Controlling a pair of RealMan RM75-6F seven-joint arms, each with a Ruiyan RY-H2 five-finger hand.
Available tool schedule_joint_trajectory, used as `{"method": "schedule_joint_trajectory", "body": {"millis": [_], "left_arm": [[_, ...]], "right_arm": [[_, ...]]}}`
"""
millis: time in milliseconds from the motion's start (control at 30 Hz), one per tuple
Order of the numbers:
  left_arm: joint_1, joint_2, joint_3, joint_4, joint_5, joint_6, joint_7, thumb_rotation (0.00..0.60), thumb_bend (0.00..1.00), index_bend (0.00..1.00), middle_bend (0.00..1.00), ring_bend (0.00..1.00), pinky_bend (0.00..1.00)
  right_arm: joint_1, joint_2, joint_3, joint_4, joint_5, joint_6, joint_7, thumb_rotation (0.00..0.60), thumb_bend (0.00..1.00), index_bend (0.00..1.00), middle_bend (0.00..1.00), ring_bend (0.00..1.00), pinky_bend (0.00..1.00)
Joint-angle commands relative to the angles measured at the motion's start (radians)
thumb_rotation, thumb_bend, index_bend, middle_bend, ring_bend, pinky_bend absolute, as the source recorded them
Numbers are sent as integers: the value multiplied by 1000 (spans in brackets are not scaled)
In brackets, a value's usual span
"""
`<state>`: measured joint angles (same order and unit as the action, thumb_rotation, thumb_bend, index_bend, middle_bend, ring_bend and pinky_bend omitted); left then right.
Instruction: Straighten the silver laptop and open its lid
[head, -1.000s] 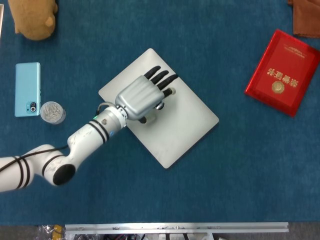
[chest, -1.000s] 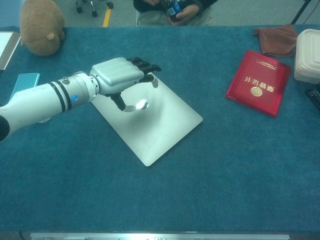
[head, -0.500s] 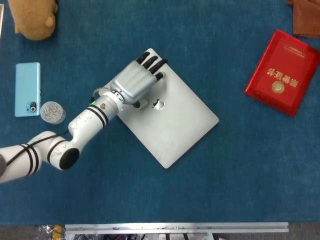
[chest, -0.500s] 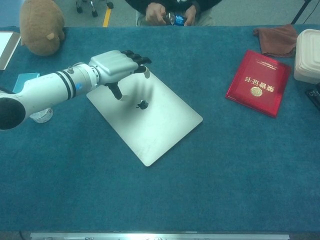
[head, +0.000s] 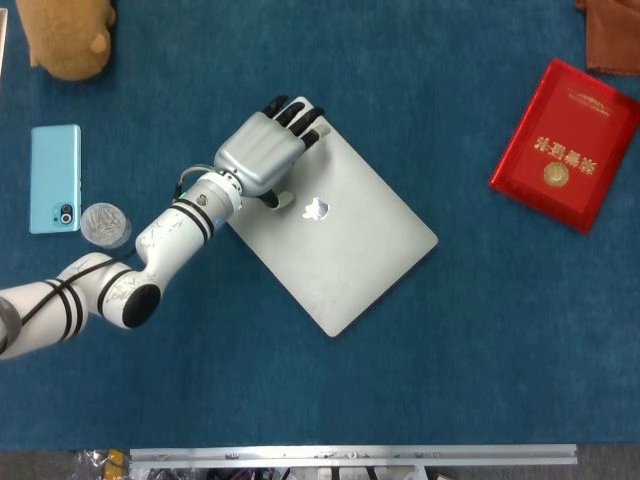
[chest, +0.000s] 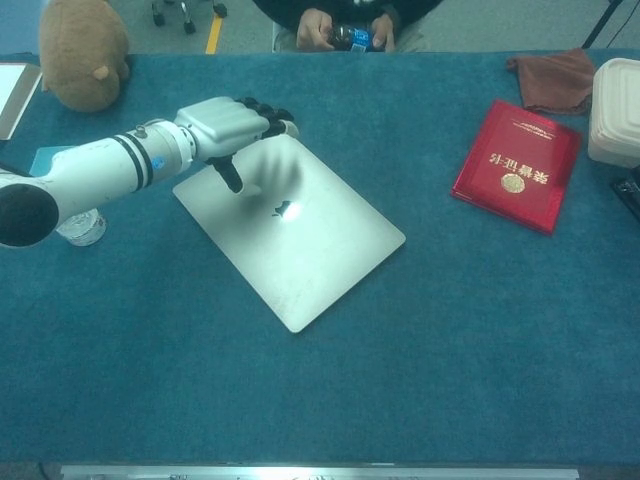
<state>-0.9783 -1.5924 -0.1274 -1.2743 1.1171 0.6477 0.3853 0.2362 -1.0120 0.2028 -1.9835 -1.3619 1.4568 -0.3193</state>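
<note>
Head view was evenly lit and sharp, colours saturated, shadows faint. Chest view was dimmer, with a greenish cast and soft grain. Overhead light made a bright glare patch on the silver laptop (chest: 290, 235) lid there. The left robot hand (chest: 232, 124) cast a soft shadow on that lid.

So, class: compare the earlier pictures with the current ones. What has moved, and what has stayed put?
The left hand slid from the middle of the silver laptop to its far corner, uncovering the logo. It took hold of nothing. The laptop stayed closed and skewed; the red booklet, phone and plush toy did not move.
</note>
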Motion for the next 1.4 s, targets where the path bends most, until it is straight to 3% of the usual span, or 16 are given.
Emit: {"method": "schedule_joint_trajectory", "body": {"millis": [33, 300, 467, 667, 867, 1400], "left_arm": [[2, 6, 13, -14, 20, 13, 2, 488, 257, 51, 0, 0, 0], [63, 103, 62, -118, 96, 102, -26, 517, 257, 51, 0, 0, 0], [122, 179, 106, -213, 150, 178, -32, 593, 256, 22, 0, 0, 0], [205, 229, 178, -338, 202, 268, 3, 600, 257, 0, 0, 0, 0], [267, 226, 235, -413, 234, 319, 68, 600, 257, 0, 0, 0, 0], [329, 133, 260, -474, 243, 335, 178, 600, 257, 0, 0, 0, 0]], "right_arm": [[0, -1, -3, 0, -1, -2, 0, 600, 127, 0, 18, 0, 26], [0, 3, -6, 10, -7, -4, 12, 600, 127, 0, 18, 0, 26], [-3, 3, -11, 18, -11, -4, 21, 600, 127, 0, 18, 0, 26], [-2, -3, -15, 31, -16, -10, 36, 600, 127, 0, 18, 0, 26], [7, -9, -14, 41, -17, -22, 44, 600, 127, 0, 18, 0, 26], [4, -6, -19, 57, -24, -23, 74, 600, 127, 0, 18, 0, 26]]}}
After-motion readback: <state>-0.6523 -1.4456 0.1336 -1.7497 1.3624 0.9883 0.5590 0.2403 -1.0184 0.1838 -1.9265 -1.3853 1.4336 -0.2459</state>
